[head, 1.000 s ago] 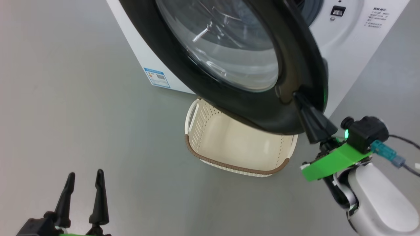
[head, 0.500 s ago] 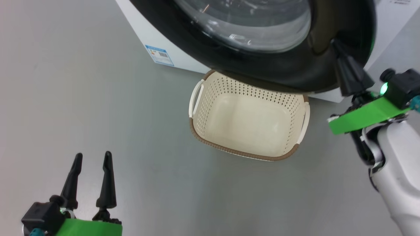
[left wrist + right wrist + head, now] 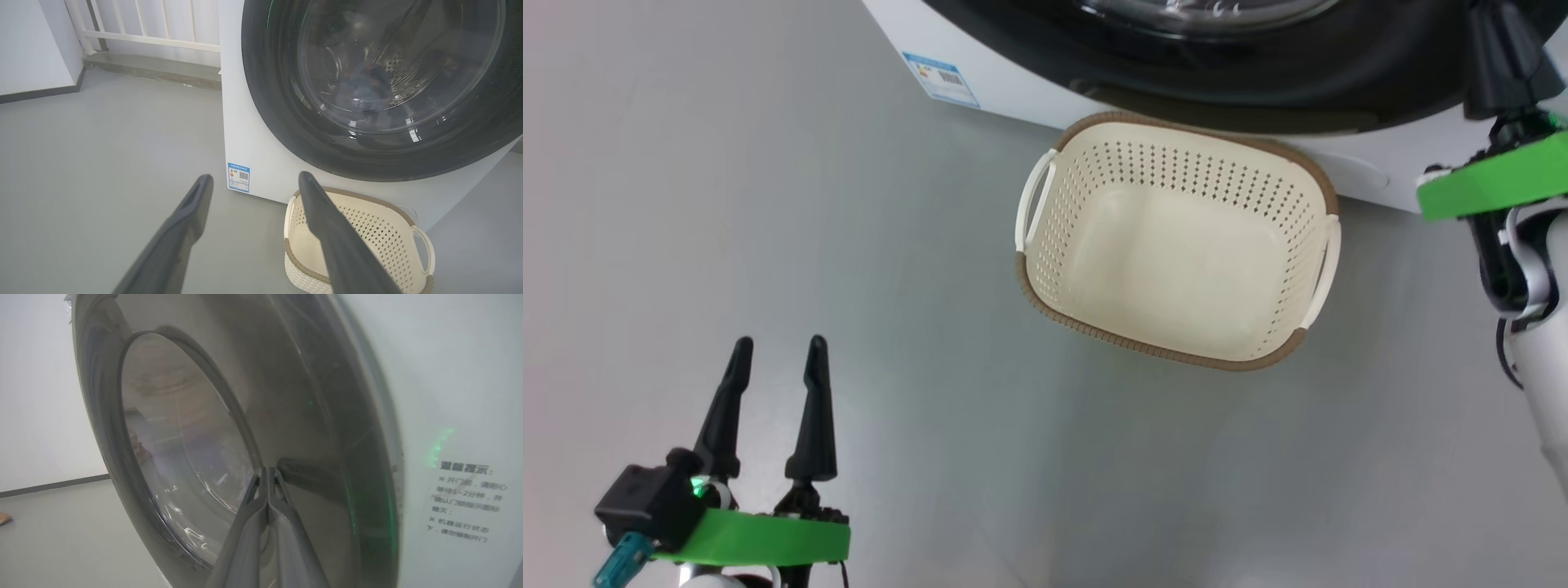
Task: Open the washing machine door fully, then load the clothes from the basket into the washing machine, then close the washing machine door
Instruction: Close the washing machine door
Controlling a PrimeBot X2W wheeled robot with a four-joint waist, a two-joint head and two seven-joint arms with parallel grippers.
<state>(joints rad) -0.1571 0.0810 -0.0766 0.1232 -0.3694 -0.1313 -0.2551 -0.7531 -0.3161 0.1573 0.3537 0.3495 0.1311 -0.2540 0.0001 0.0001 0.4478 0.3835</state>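
one basket (image 3: 1176,163), one door (image 3: 278,102) — left pincer (image 3: 780,340), right pincer (image 3: 267,470)

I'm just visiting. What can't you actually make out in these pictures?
- Clothes: the basket looks empty. A dim bluish shape shows behind the washing machine door glass in the left wrist view, but reflections blur it.
- Door closure: the head view's top edge cuts off the door, so whether it has latched is unclear.
- Right gripper: the right wrist view is hazy, so contact with the door is uncertain.
- Blue label: the print is too small to read.
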